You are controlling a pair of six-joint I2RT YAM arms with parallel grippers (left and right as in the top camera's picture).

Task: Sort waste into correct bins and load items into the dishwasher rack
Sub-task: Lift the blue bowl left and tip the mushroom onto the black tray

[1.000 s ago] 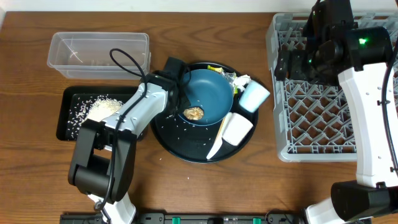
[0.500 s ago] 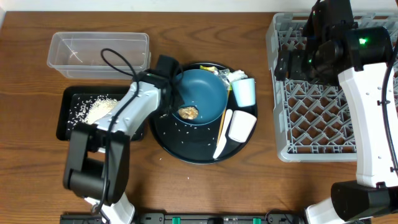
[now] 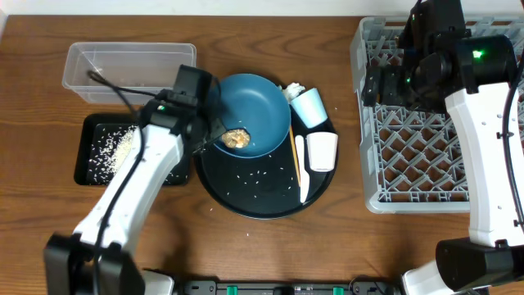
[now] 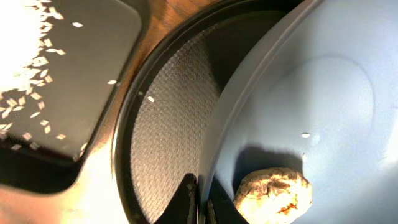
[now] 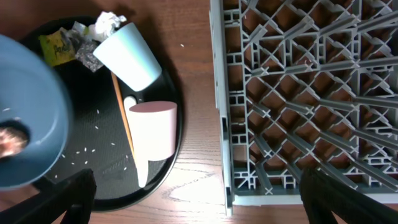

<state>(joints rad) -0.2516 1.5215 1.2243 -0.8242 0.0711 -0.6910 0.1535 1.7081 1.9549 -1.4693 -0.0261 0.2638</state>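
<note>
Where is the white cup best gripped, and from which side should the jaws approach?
Across its wall at mid-length, from above. The white cup seems to lie on its side on the round tray, wall facing up. The spoon lies close along one side, leaving little room for that jaw.

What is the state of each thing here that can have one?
left gripper, shut on the dark blue bowl rim
dark blue bowl, raised, brown lump inside
right gripper, open, empty
light blue cup, on its side
white cup, on its side
dishwasher rack, no dishes visible
</note>
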